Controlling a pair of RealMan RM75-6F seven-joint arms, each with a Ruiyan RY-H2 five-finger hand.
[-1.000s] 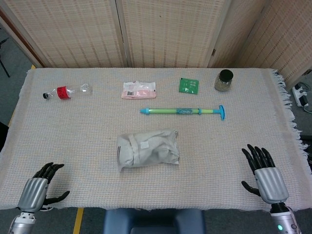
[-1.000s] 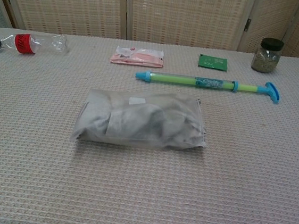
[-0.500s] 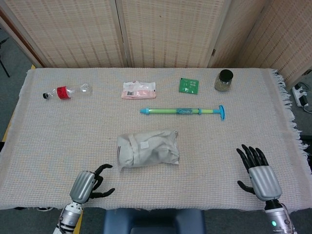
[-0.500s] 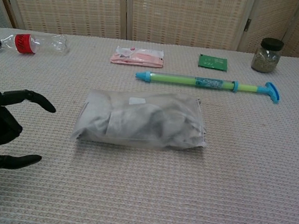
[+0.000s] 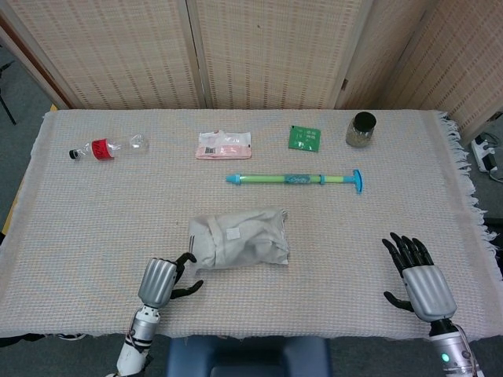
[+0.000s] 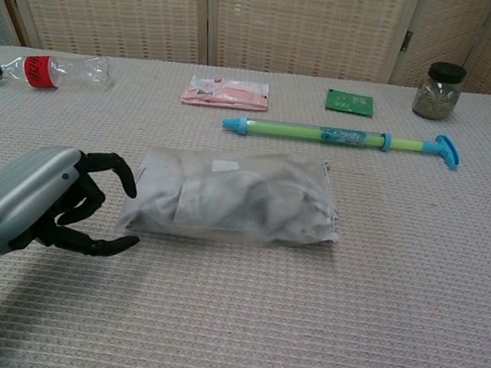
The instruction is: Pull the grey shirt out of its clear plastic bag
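Observation:
The grey shirt in its clear plastic bag (image 5: 238,239) (image 6: 236,194) lies flat in the middle of the table, with a small white label on top. My left hand (image 5: 163,280) (image 6: 46,203) hovers just off the bag's left end, fingers curved and apart, holding nothing; its fingertips are a short gap from the plastic. At the near right of the table my right hand (image 5: 420,277) is spread wide and empty, far from the bag. It does not show in the chest view.
Behind the bag lies a green and blue tube toy (image 5: 295,179) (image 6: 343,137). Along the far side are a crushed bottle (image 5: 106,147) (image 6: 47,69), a pink packet (image 5: 224,144) (image 6: 226,92), a green card (image 5: 304,137) (image 6: 350,102) and a jar (image 5: 361,129) (image 6: 439,90).
My left hand has travelled from the near left corner rightward and forward to the bag's left end. The right hand shifted only slightly. The bag has not moved.

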